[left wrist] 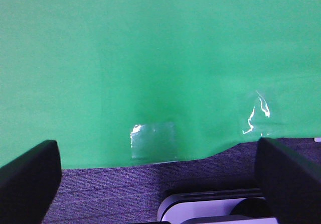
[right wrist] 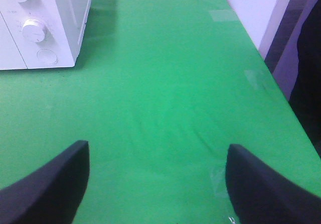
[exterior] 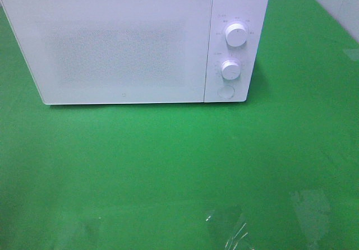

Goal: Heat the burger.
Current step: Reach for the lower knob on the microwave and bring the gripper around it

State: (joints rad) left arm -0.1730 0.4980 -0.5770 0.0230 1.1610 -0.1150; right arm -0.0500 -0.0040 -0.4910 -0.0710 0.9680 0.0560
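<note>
The burger is not in view in any frame. A white microwave (exterior: 134,42) stands at the back of the green table with its door shut; two dials (exterior: 236,35) and a round button (exterior: 226,92) are on its right panel. It also shows in the right wrist view (right wrist: 40,23). My left gripper (left wrist: 155,184) is open and empty over the table's front edge. My right gripper (right wrist: 158,184) is open and empty over the green cloth, off to the right of the microwave. Neither gripper shows in the exterior high view.
The green cloth (exterior: 179,166) covers the table, held with clear tape patches (exterior: 227,227) near the front. The table's right edge (right wrist: 271,68) borders a pale surface. A grey carpet and a white base (left wrist: 210,209) lie below the front edge.
</note>
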